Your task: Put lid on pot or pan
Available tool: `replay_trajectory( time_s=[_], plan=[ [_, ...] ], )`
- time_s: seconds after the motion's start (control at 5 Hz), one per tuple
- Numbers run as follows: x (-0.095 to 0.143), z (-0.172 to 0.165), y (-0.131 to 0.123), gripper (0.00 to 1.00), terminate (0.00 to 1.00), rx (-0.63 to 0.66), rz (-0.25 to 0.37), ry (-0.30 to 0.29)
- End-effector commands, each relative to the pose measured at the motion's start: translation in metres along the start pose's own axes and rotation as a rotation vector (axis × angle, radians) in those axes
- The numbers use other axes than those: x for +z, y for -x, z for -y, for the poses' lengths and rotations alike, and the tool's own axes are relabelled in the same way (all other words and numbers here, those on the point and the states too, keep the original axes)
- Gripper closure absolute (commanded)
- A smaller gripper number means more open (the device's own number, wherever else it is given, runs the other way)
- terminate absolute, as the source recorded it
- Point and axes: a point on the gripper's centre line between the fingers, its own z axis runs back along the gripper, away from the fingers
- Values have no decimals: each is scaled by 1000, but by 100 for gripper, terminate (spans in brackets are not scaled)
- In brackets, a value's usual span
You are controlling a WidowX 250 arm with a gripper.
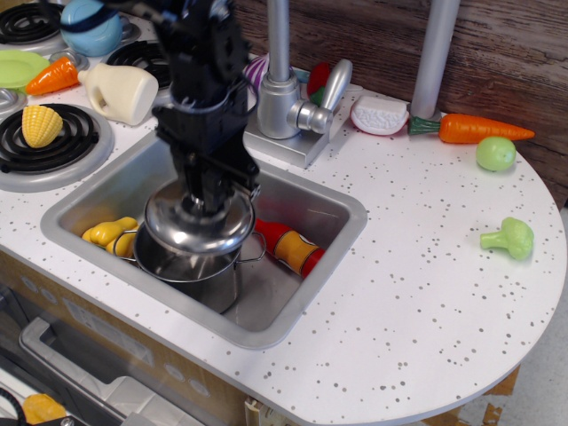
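Note:
The steel lid [199, 229] hangs from my gripper [201, 202], which is shut on its central knob. The lid is held level just above the steel pot [188, 269], nearly centred on it and shifted slightly to the far side. The pot stands in the sink [293, 202], and one wire loop handle shows at its right. Most of the pot's opening is hidden under the lid. I cannot tell whether the lid touches the pot's rim.
In the sink, a red and orange bottle [286, 245] lies right of the pot and yellow toy food [108, 234] left of it. The faucet [282, 89] stands behind. A cream jug [120, 91], corn [41, 125], a carrot [51, 76] and a blue bowl [89, 27] are on the stove at left.

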Motion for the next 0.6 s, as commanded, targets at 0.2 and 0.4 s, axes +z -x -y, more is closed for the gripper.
replay_trajectory(
  time_s=[0.2,0.4],
  plan=[
    [-8,-12,5,100,0,-47,85,29],
    [-11,-17,2,0,100,-102,116,10]
  ],
)
